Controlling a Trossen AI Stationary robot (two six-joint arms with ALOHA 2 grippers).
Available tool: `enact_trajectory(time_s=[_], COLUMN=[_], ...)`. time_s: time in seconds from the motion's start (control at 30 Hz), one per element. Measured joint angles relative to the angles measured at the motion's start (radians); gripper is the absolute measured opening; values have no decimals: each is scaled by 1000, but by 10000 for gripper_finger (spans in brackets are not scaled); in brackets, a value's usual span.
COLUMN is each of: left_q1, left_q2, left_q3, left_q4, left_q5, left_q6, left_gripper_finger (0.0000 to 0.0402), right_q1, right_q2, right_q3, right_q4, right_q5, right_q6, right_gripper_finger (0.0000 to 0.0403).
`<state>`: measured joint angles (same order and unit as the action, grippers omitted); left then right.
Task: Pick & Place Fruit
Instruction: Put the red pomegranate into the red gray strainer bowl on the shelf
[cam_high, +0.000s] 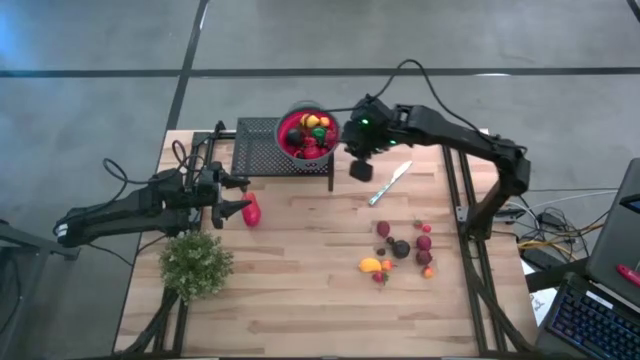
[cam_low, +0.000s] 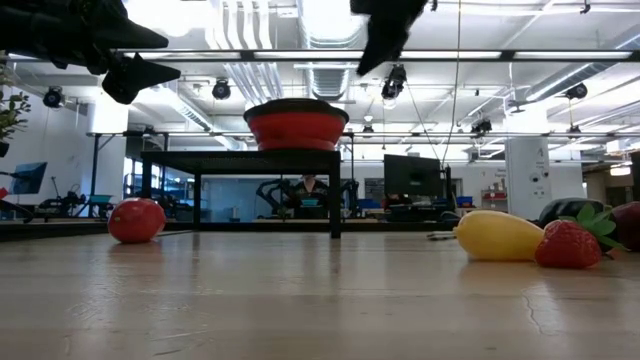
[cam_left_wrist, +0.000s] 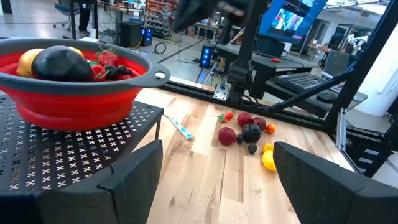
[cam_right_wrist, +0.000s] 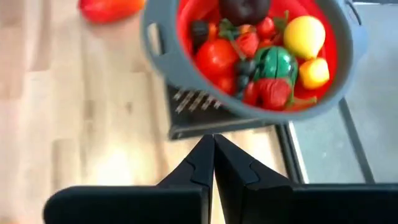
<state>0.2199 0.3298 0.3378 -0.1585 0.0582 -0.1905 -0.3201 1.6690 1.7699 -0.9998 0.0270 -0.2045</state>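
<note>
Fruit is sitting in three places: heaped in the red collapsible bowl (cam_high: 307, 134) on the black perforated metal stand (cam_high: 258, 146), scattered as small toy pieces (cam_high: 402, 249) on the wooden bench (cam_high: 310, 290) near the silver knife (cam_high: 389, 183), and one larger red piece (cam_high: 251, 210) lying alone. I am holding the left gripper (cam_high: 228, 196) well above that red piece, jaws standing wide and empty, so this arm is nearer it. I am hovering the right gripper (cam_high: 361, 168) beside the bowl, jaws pressed shut on nothing.

Mixed fruit (cam_high: 402, 247) loose on table, more in bowl (cam_high: 306, 134)
</note>
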Motion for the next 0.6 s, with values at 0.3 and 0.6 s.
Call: enact_trajectory(time_s=[0.3,0.6], left_q1=[0,0], left_q2=[0,0], left_q3=[0,0], left_q4=[0,0], left_q5=[0,0], left_q6=[0,0], left_gripper_finger=[312,312], right_q1=[186,396], right_q2=[-109,-116], right_q3=[-9,-12], right_q4=[-158,-214], right_q5=[0,25], right_q6=[115,258], right_gripper_finger=[8,8])
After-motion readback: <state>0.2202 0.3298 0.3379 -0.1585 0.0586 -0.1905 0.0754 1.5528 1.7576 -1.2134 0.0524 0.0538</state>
